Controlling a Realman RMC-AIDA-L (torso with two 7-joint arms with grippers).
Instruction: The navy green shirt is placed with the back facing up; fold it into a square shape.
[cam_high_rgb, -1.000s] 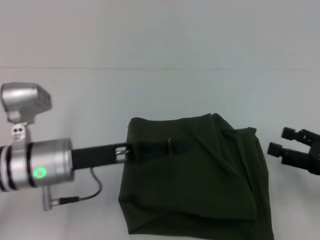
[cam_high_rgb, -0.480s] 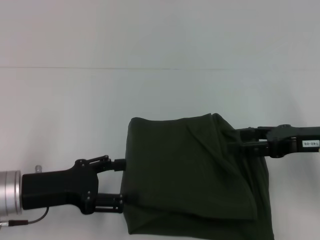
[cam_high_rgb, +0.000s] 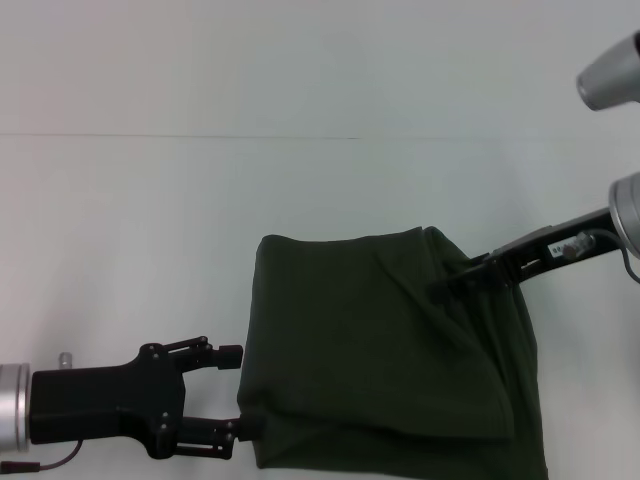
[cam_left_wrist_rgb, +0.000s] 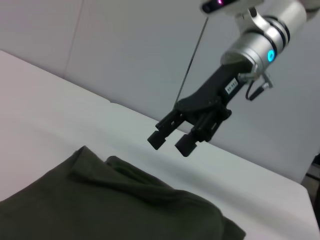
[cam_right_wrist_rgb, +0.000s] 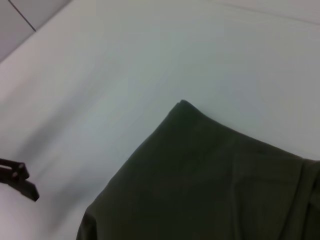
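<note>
The navy green shirt (cam_high_rgb: 385, 350) lies folded into a rough square on the white table, plain side up, with a diagonal fold ridge on its right half. My left gripper (cam_high_rgb: 236, 392) is open at the shirt's left edge, its near finger touching the lower left corner. My right gripper (cam_high_rgb: 440, 290) reaches in from the right over the shirt's upper right part. The left wrist view shows the right gripper (cam_left_wrist_rgb: 171, 142) open, hovering just above the shirt (cam_left_wrist_rgb: 100, 205) with nothing between its fingers. The right wrist view shows the shirt (cam_right_wrist_rgb: 210, 175) and a left fingertip (cam_right_wrist_rgb: 20, 181).
The white table (cam_high_rgb: 150, 220) stretches bare behind and to the left of the shirt. A pale wall (cam_left_wrist_rgb: 125, 45) rises behind it. The shirt's near edge runs close to the table's front.
My right arm has swung up and its gripper has moved left, further over the shirt. My left gripper has drawn back slightly toward me. The shirt has kept its shape.
</note>
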